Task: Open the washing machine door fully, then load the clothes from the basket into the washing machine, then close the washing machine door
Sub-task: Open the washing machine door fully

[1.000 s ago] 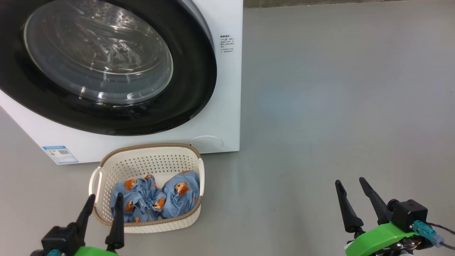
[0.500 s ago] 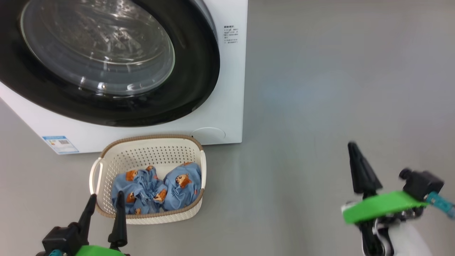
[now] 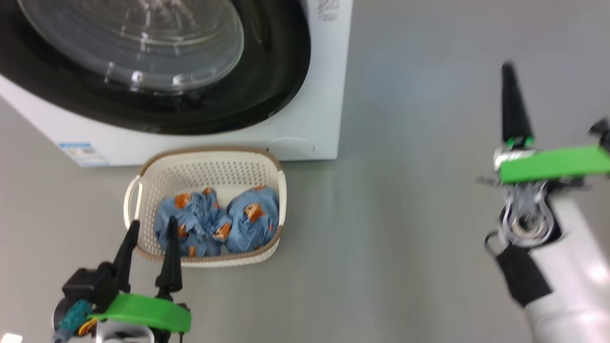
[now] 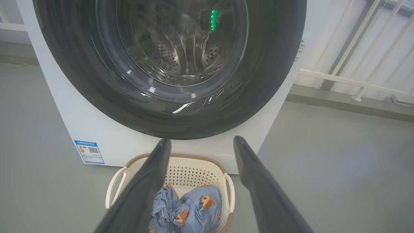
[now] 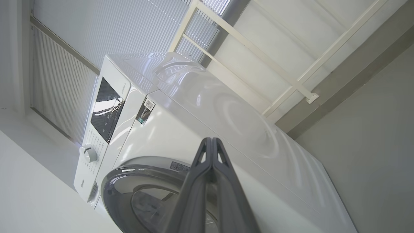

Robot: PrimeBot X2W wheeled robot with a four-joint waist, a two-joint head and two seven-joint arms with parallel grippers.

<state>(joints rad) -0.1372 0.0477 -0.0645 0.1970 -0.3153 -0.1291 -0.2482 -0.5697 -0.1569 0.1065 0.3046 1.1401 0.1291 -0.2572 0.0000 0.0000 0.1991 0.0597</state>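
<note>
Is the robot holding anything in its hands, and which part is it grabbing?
Nothing is held. The left gripper is open and empty near the basket; the right gripper is shut on nothing, up in the air.

Soft, even light, brightest at the window blinds behind the washing machine, leaves only faint shadows on the grey floor. White glints streak the glass of the washing machine door, with a green reflection in the left wrist view. The head view is motion-blurred, most at the right gripper; the wrist views bow lines near their edges.
</note>
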